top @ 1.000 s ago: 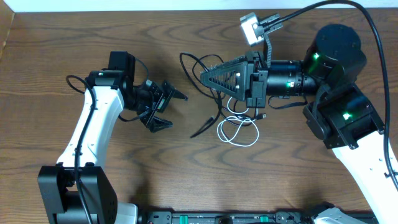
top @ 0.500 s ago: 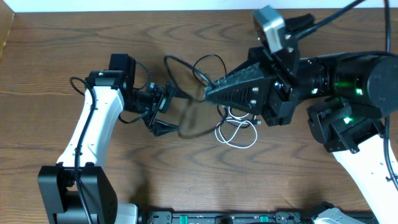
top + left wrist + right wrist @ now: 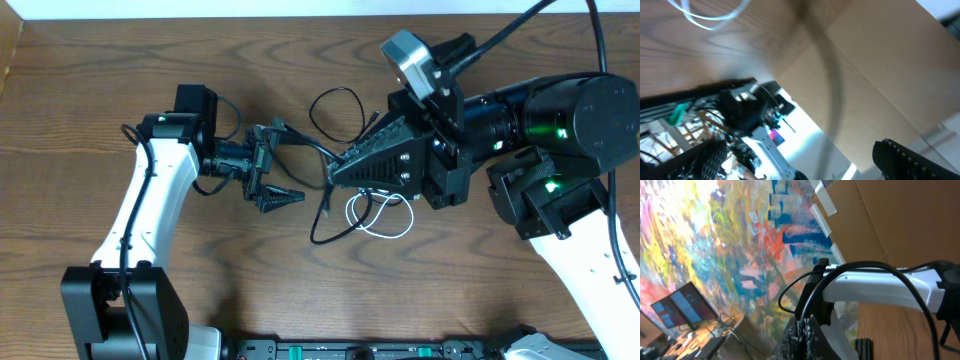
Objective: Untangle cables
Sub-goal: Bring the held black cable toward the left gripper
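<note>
dark wood grain covers the table, which carries two of the three cables near its middle. from overhead, the right claw has its tips pressed together on a black cable. the cable trails from the tips toward the near edge in one curve, and another stretch runs across to the left claw. the left claw's fingers stand wide apart, and the cable passes the upper one; whether it touches cannot be told. a white cable lies coiled just beside the right claw, on the side of the near edge. a second black cable loops toward the far edge.

the left wrist view is tilted and blurred. it shows the left claw with its fingers far apart and a dark smeared strand crossing between them. a bit of the white cable shows at the top, and a cardboard wall and a rack of gear lie beyond the table.

the right wrist view shows the right claw closed, with the black cable arching up out of it. the white left arm is behind, then a bright painted wall, a lit screen and cardboard.
</note>
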`<state>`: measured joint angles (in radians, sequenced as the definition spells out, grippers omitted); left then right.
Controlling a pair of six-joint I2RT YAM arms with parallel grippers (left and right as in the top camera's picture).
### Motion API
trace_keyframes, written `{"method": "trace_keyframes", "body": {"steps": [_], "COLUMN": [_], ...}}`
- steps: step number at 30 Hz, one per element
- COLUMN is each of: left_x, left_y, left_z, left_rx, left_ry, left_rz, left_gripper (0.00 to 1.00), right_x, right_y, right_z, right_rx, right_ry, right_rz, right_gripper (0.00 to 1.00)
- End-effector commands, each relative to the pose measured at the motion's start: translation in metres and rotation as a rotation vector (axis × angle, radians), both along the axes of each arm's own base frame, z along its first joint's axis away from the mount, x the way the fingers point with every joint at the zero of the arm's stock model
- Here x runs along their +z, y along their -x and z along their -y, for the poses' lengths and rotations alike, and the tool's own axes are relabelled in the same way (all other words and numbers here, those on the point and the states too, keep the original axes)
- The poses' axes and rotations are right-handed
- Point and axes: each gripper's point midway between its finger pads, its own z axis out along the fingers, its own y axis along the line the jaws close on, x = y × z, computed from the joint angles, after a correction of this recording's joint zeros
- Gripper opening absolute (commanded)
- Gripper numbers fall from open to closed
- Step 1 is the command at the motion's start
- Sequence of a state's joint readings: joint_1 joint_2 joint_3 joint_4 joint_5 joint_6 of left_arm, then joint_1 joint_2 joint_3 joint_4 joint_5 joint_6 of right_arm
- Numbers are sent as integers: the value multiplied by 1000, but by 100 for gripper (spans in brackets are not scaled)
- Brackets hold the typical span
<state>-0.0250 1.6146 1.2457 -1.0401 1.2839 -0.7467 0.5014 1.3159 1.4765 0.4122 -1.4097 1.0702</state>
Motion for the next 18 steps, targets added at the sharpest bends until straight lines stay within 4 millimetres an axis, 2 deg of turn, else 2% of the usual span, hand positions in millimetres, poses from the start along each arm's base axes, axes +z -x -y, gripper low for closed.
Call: {"method": "trace_keyframes", "body": {"steps": [1,5,7,11,12,15,18], "left_x": [29,33,33,42,44,46,45], "left_y": [-7,-16,-17,-13,-12,-11,-12], "left_z": [0,-11,-15,-12,-12,-10,-11], "left_rx": [6,42,53,48,46,41,39], "left_ry": [180,195,198,255,267,275,271], "left_rz": [46,76,74,40,39,41,52], "left_gripper": [98,98,93,93,93,93,93], "right_x": [-1,-1,-1,-11,-14,-36,-60], "right_y": [6,5,5,-6,-11,-49,-86], "right_z": [1,1,1,-5,-7,-20,-22], "right_rx": [24,23,18,-3,-17,-131,-232], "right_ry": [-1,-3,-22,-44,-39,13,73], "right_rz": [42,46,93,168,156,43,-64], "right_gripper": [1,1,1,1,2,2,1]}}
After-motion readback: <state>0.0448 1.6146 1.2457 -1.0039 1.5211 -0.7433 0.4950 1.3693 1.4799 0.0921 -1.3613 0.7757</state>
